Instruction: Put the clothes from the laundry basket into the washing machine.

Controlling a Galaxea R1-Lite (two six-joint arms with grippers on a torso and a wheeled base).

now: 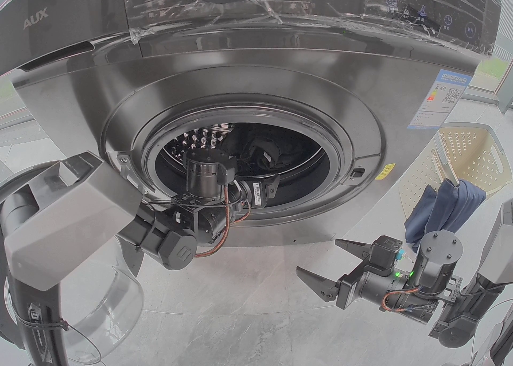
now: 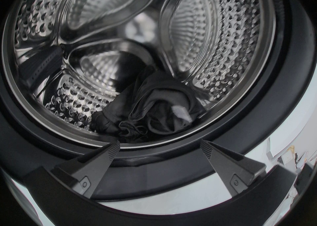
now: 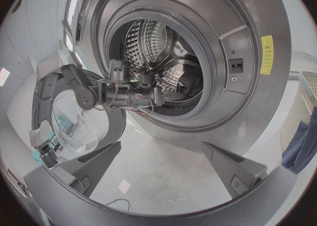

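Dark clothes (image 2: 155, 108) lie in the drum (image 2: 231, 38) beyond my left gripper (image 2: 158, 144), jaws wide, arm at the opening.

Bright, even room light — dim drum (image 2: 231, 38) glints, edges bend strongly.

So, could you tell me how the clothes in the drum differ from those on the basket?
The drum clothes are black, the basket clothes blue. The drum clothes lie crumpled at the bottom of the drum; the basket clothes hang draped over the edge of the basket. Both are bunched, loose fabric.
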